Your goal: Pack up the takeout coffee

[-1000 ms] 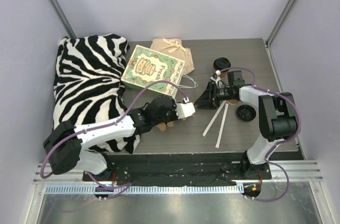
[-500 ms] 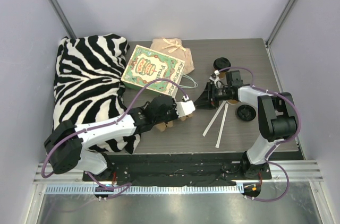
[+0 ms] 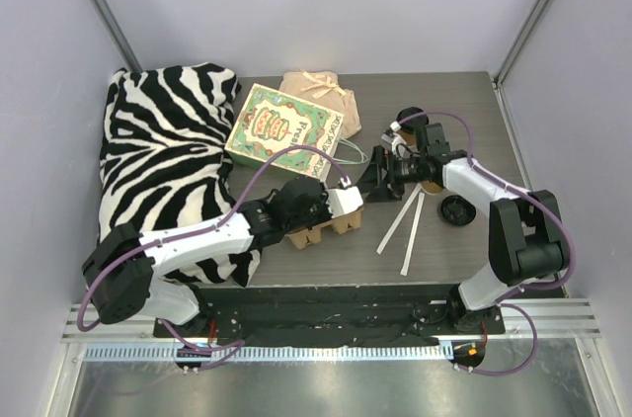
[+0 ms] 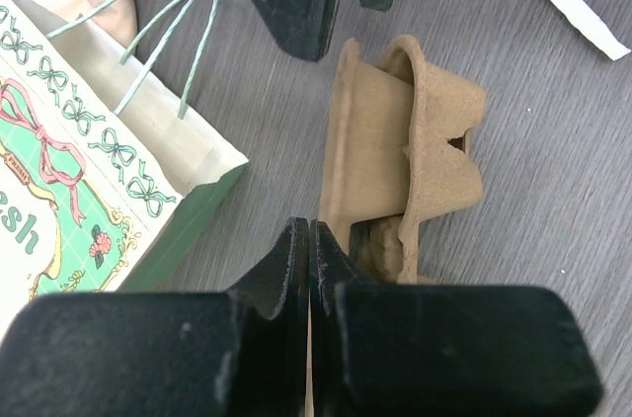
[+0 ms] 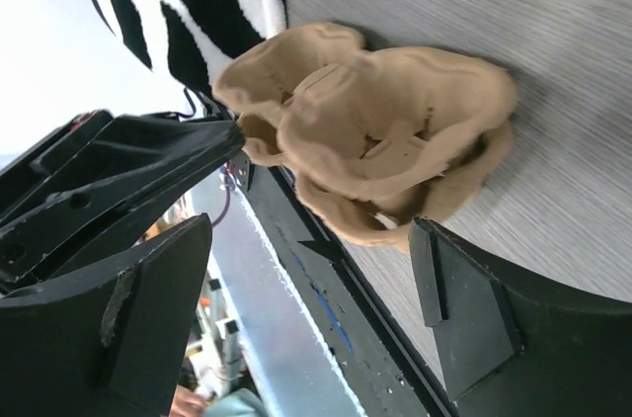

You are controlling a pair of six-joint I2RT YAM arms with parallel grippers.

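Note:
A brown moulded-pulp cup carrier (image 4: 405,150) lies on the dark table. My left gripper (image 4: 309,231) is shut on its thin side wall; in the top view the left gripper (image 3: 354,211) sits over the carrier (image 3: 318,231). My right gripper (image 3: 368,182) is open and empty, just beyond the carrier, which fills the right wrist view (image 5: 365,140) ahead of that gripper (image 5: 296,308). The takeout coffee (image 3: 409,118), a cup with a black lid, stands behind my right wrist and is mostly hidden.
A green-and-cream gift bag (image 3: 281,130) lies flat left of centre, its handles towards the grippers. A zebra cloth (image 3: 163,160) covers the left side. A tan pouch (image 3: 321,91) lies at the back. Two white strips (image 3: 405,224) and a loose black lid (image 3: 456,208) lie at the right.
My right gripper has moved left, up to the carrier. My left gripper has not moved, but the carrier now shows more below it.

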